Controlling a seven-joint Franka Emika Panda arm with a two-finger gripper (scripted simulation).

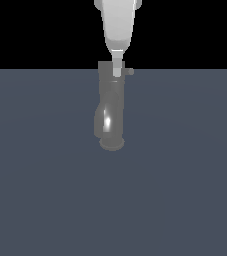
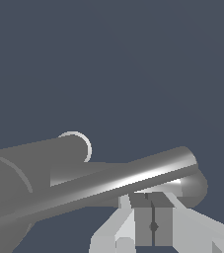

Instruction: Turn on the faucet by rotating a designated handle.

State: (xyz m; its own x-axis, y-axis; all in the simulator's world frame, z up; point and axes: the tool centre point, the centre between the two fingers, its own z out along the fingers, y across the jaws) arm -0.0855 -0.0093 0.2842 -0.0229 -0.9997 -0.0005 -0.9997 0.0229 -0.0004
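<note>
The faucet (image 1: 110, 107) stands upright in the middle of the exterior view, dull grey with a bright glint on its curved lower part and a round base. Its handle (image 1: 129, 71) is a thin rod sticking out from the top toward the exterior view's right. My white gripper (image 1: 116, 72) comes down from above and ends in front of the faucet's top, just beside the handle's root. In the wrist view the handle (image 2: 133, 180) is a glossy rod running across, with the faucet (image 2: 29, 168) body behind it. The gripper (image 2: 153, 212) is shut, empty, close against the rod near its free end.
A flat blue-grey floor (image 1: 185, 190) spreads around the faucet on every side. A black background fills the picture above the floor's far edge. No other objects show.
</note>
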